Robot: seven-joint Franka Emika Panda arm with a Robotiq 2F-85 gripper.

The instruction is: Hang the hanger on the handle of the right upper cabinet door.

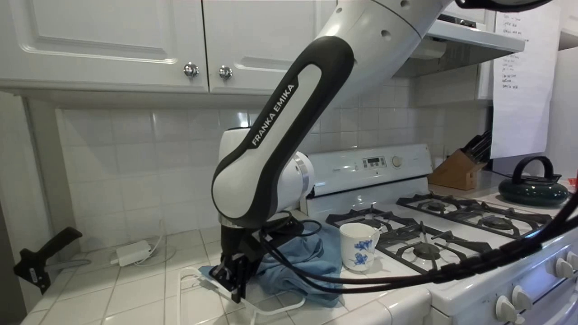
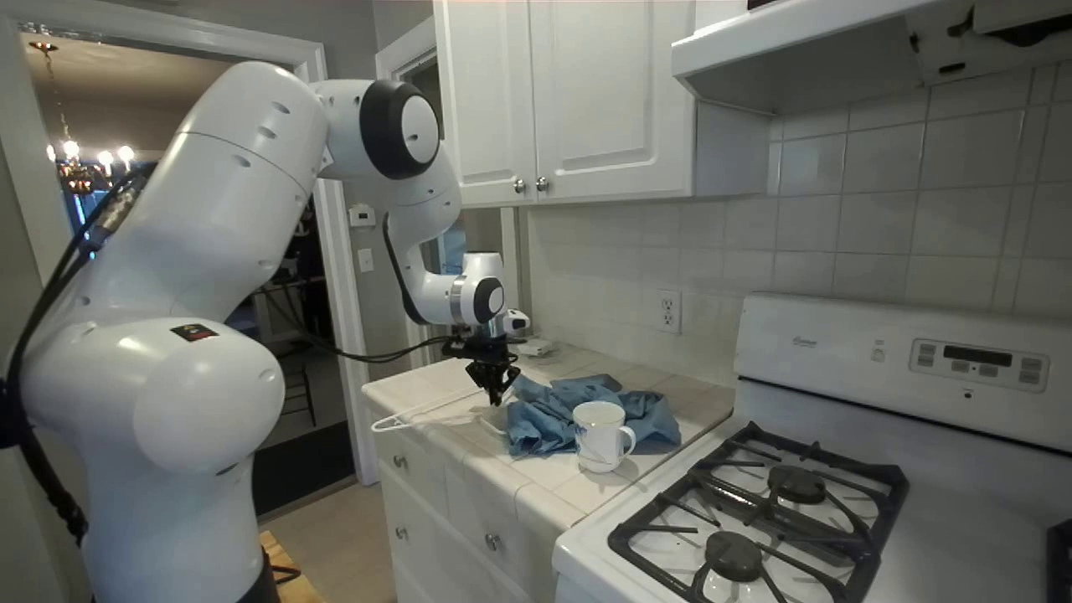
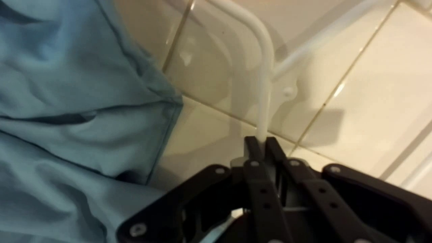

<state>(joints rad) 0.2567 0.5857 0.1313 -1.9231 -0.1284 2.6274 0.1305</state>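
A white hanger shows by the tiled counter in both exterior views (image 1: 271, 312) (image 2: 389, 425). In an exterior view its end reaches past the counter's front edge. My gripper (image 1: 237, 291), also in an exterior view (image 2: 494, 395), points down low over the counter. In the wrist view my gripper's fingertips (image 3: 261, 141) are closed around the hanger's white rod (image 3: 265, 81). The rod's shadow lies apart from it on the tiles. The right upper cabinet door (image 1: 262, 36) (image 2: 615, 92) is shut. Its round metal knob (image 1: 225, 72) (image 2: 542, 183) is above my gripper.
A crumpled blue cloth (image 1: 311, 257) (image 2: 548, 419) (image 3: 84, 118) lies beside my gripper. A white mug with blue flowers (image 1: 359, 253) (image 2: 599, 435) stands by the stove (image 2: 804, 578). A white adapter (image 1: 133, 253) and black clamp (image 1: 40, 259) are at the counter's far end.
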